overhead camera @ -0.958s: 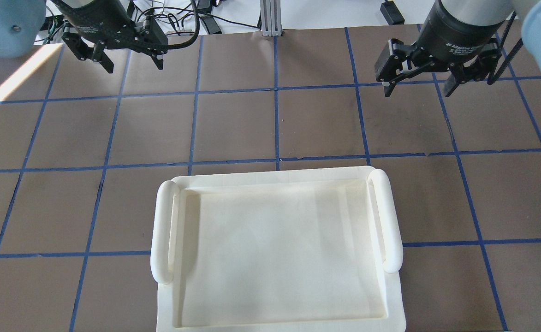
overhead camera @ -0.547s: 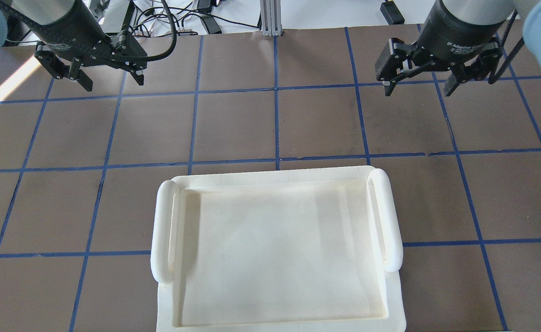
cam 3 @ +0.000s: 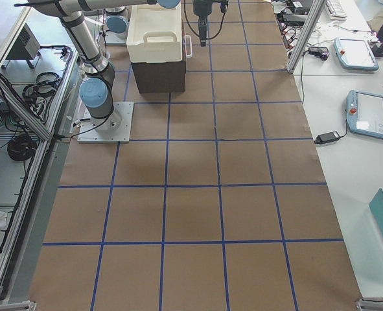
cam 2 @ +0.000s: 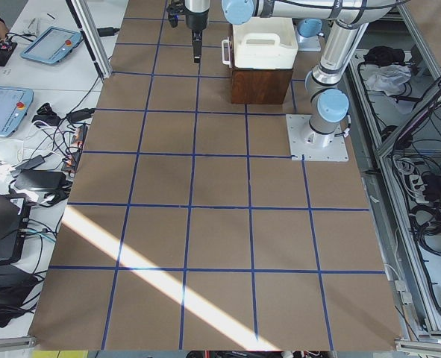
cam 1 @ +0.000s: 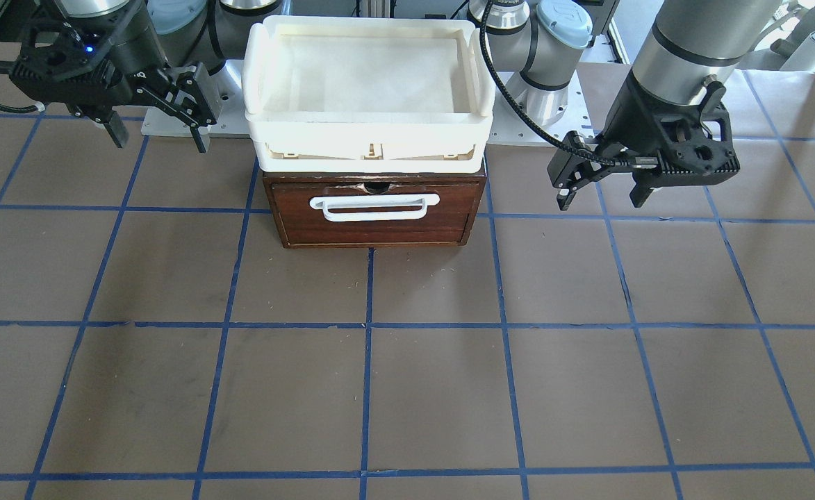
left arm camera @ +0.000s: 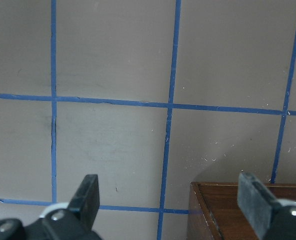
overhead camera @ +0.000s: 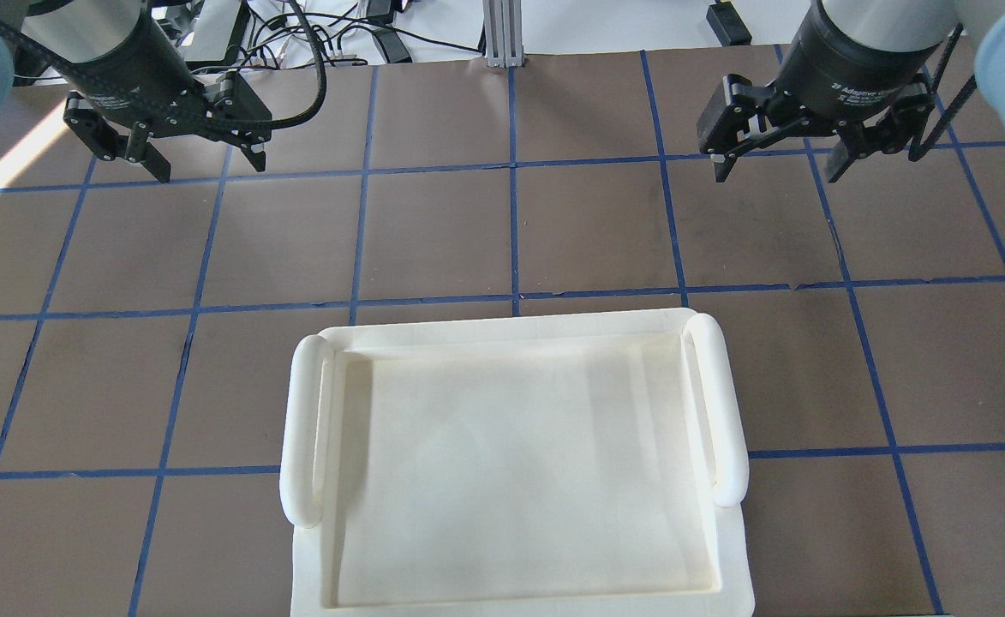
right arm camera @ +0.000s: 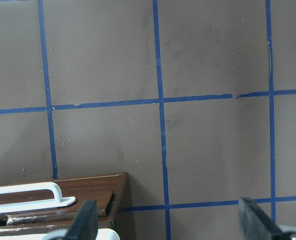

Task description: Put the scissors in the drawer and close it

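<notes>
The drawer has a dark reddish-brown front and a white wire bar handle. It sits pushed in under the cream-white tray, so its inside is hidden. The scissors show in no view. My left gripper is open and empty, hanging above the table beside the drawer; it also shows in the overhead view. My right gripper is open and empty on the other side. The left wrist view shows a corner of the drawer unit. The right wrist view shows the drawer front.
The cream-white plastic tray with two tube handles lies on top of the drawer unit and hides it from above. The brown table carries a blue tape grid. Cables and teach pendants lie beyond the table's far edge.
My left gripper has moved back toward the arm bases and stayed open. The right gripper has barely moved. The tray and drawer have not moved.
</notes>
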Available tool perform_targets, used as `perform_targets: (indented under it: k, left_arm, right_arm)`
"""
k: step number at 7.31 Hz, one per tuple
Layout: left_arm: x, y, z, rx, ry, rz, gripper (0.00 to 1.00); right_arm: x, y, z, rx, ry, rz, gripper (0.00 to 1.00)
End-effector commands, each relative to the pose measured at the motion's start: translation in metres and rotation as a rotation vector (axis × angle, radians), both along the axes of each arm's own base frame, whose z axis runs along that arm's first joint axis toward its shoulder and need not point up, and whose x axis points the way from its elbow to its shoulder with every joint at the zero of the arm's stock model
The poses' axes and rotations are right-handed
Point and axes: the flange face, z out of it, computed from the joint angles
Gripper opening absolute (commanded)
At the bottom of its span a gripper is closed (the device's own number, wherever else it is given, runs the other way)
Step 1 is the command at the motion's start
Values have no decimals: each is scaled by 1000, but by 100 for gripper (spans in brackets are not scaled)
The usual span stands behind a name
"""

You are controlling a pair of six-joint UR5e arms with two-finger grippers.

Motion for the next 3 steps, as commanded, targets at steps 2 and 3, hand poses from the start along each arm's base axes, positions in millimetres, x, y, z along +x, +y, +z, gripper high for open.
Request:
perform_targets:
  k: [2, 3]
  left_arm:
    - [0, 5, 2, 5, -2, -1, 100]
    - [1, 6, 1, 8, -1, 0, 100]
  right_arm:
    - [0, -1, 0, -3, 0, -1, 100]
    - [0, -1, 0, -5, 0, 0, 100]
